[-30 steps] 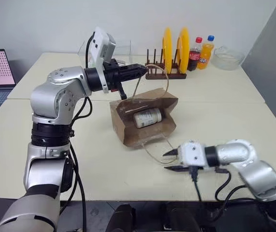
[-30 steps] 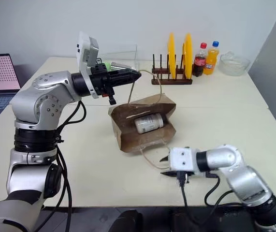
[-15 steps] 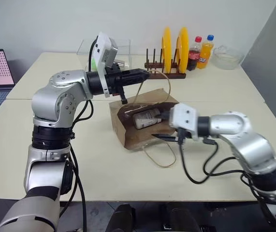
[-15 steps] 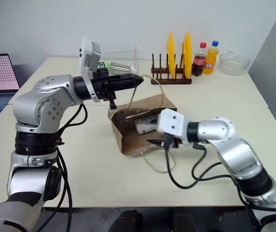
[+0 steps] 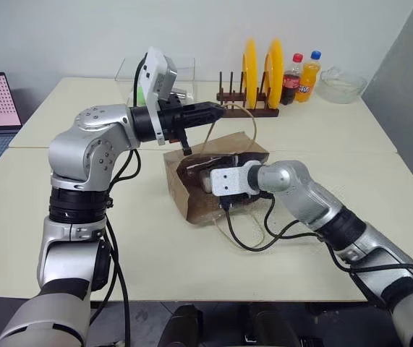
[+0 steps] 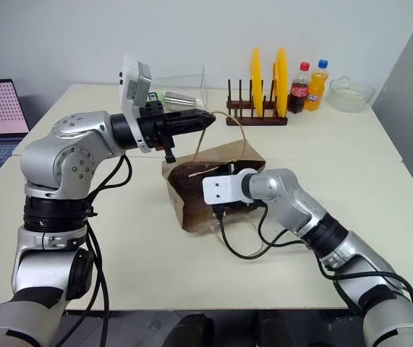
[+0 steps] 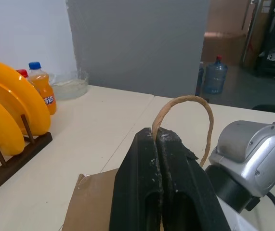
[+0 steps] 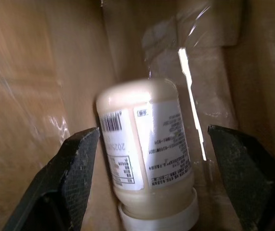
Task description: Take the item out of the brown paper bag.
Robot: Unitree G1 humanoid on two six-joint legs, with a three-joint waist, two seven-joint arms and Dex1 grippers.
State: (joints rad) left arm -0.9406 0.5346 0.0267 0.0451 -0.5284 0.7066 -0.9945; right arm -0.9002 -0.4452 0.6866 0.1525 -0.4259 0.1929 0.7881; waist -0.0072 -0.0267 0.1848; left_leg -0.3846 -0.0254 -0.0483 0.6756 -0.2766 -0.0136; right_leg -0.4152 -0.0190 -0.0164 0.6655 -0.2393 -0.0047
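The brown paper bag (image 5: 213, 184) lies on its side in the middle of the frame, mouth toward the robot, on the pale table (image 5: 322, 238). The left gripper (image 7: 162, 144), reaching in level from the left, is pinched tight on one of the bag's thin loop handles (image 7: 185, 108), lifting the upper edge so the mouth gapes. The right gripper (image 8: 154, 144) is pushed into that mouth, its two black fingers (image 8: 77, 166) spread wide with nothing gripped between them yet. The bottle (image 8: 149, 154) lies on its side on the bag's lower wall, white cap toward the wrist camera, squarely between the two fingers but touching neither. The step in hand looks like closing on the bottle. To do it well, the gripper should probably slide a little deeper so the pads bear on the labelled body, not the cap or the rounded far end, where they could slip off. The fingers must stay clear of the paper on each side so no bag wall gets pinched in with the bottle. The left hold on the handle ought to stay firm, or the bag may drag along when the bottle is drawn out.
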